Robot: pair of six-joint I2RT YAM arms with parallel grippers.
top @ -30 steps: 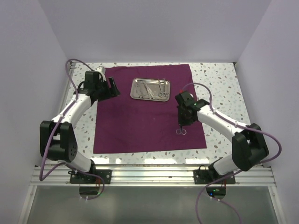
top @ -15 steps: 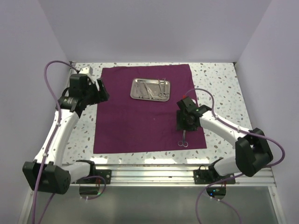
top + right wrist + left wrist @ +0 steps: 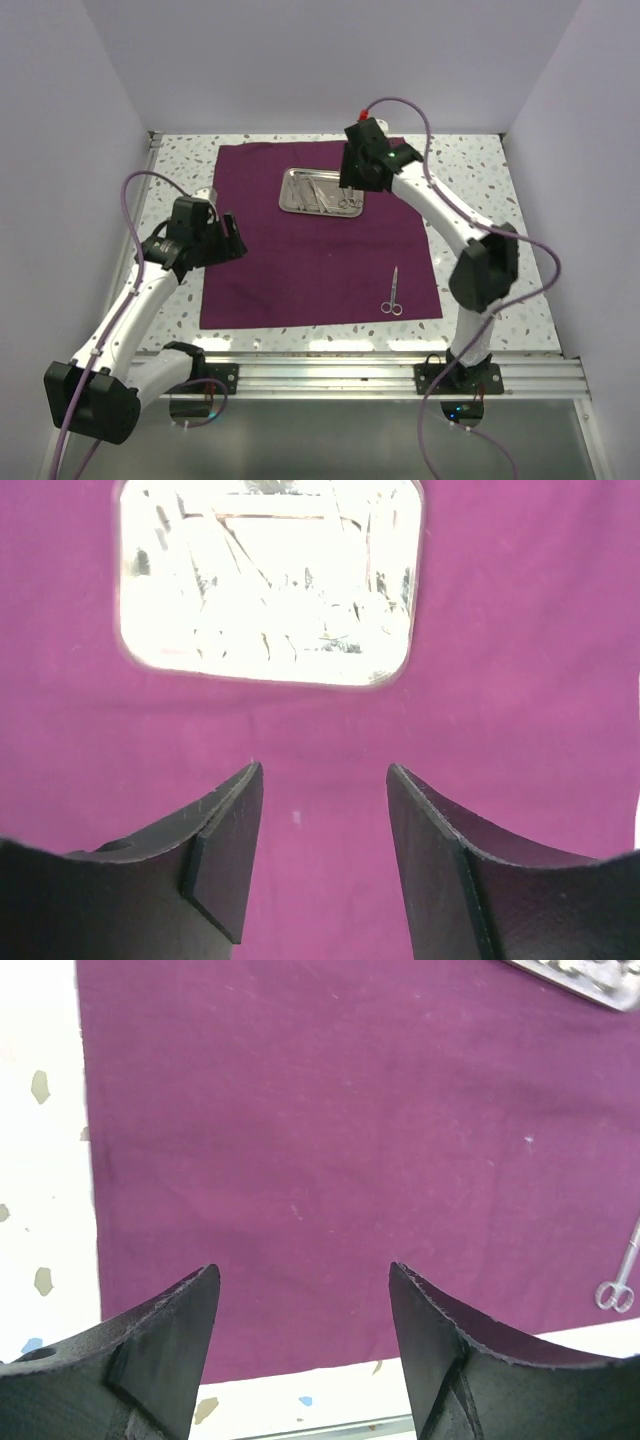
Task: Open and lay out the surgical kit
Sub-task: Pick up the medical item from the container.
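Both the right gripper (image 3: 352, 180) and the left gripper (image 3: 230, 240) stand released, jaws apart with nothing between them. One pair of slim silver ring-handled scissors (image 3: 391, 293) lies on the dark purple cloth wrap (image 3: 300, 270), well nearward and rightward of the small rectangular shiny steel tray (image 3: 283, 190), rings pointing away from it. The other slim silver instruments (image 3: 325, 192) rest inside the tray, long axes running roughly far-to-near. The right gripper hovers at the tray's right end; the left gripper hangs well off the tray's left, nearward. The right gripper is plainly closer, so the next pick from the tray likely falls to it.
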